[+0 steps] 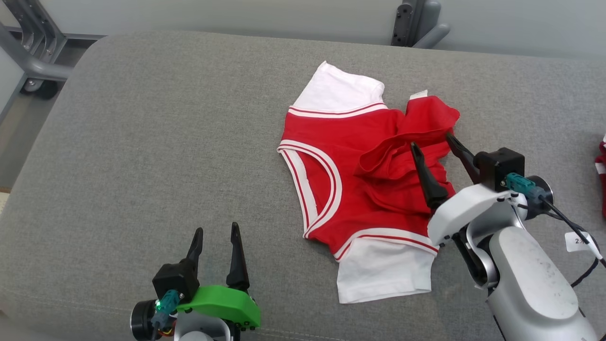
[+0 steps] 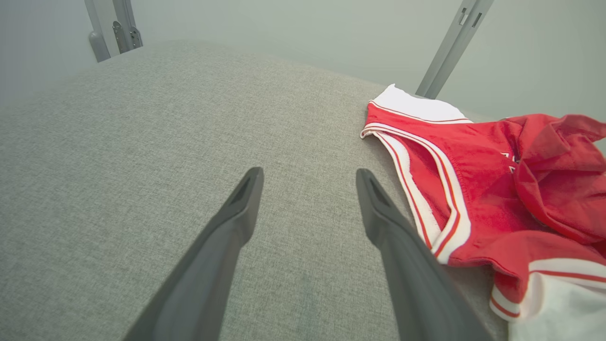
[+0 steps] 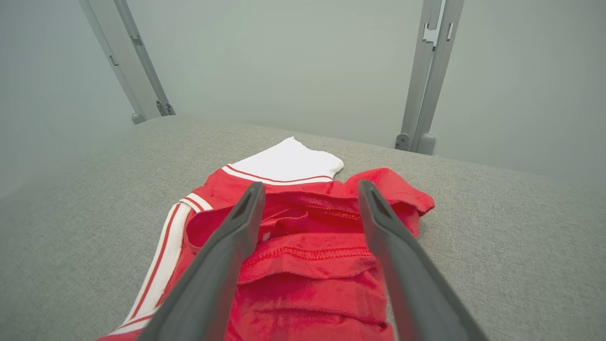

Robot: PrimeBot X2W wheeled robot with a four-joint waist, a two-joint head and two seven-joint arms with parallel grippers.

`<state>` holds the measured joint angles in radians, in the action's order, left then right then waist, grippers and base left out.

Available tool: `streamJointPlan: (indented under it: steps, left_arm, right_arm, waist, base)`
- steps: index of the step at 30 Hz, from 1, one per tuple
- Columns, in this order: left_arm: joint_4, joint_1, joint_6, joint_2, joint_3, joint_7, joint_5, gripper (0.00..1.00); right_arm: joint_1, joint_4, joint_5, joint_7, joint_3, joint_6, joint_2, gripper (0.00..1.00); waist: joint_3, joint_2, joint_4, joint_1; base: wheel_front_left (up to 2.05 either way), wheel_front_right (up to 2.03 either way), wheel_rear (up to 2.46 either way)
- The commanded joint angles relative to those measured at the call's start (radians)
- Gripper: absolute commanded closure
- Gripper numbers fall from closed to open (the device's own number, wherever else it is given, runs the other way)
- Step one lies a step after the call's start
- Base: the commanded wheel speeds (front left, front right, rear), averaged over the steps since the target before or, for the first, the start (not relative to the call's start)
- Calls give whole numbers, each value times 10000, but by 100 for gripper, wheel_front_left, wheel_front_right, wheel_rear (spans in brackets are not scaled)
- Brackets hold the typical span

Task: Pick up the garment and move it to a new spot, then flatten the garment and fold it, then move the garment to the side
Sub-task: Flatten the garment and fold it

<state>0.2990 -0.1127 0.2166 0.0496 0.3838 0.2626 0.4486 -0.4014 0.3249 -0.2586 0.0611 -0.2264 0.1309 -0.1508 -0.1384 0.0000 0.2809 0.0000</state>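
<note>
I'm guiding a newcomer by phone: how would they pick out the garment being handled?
Look at the wide grey padded surface; right of its middle lies a shirt, red-bodied with white sleeves and striped trim. Unlike the red-and-white item at the far right edge, it lies spread out, its hem bunched beneath the open right claw.

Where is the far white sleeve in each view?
Head view: sleeve at top centre.
Left wrist view: sleeve at upper right.
Right wrist view: sleeve at centre, just above the middle.
Shared landmark: the grey post rising behind the sleeve.
</note>
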Motion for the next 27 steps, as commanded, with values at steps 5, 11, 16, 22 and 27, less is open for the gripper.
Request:
streamJointPlan:
  steps: [5, 11, 16, 22, 27]
  left_arm:
    - [-79, 16, 43, 21, -13, 23, 112, 0]
    - [-99, -158, 39, 21, 53, 24, 196, 0]
    - [-105, -254, 38, 23, 122, 23, 252, 0]
    - [-116, -239, 101, 21, 84, 23, 249, 0]
    - [-130, -91, 140, 21, -38, 23, 242, 0]
  right_arm:
    - [755, -759, 310, -462, -181, -5, -55, 0]
    - [783, -912, 273, -942, -1092, -5, -123, 0]
    - [173, 34, 498, -1125, -1569, -5, -318, 0]
    - [-475, 1192, 564, -934, -1720, -7, -357, 63]
    - [-671, 1397, 328, -570, -1683, -7, -409, 100]
  waist:
    - [-100, 0, 75, 0]
    - [-254, 0, 179, 0]
    - [-396, 0, 401, 0]
    - [-436, 0, 596, 0]
    - [-336, 0, 431, 0]
  base:
    - [0, 0, 0]
    - [0, 0, 0]
    - [0, 0, 0]
    - [0, 0, 0]
    - [0, 0, 0]
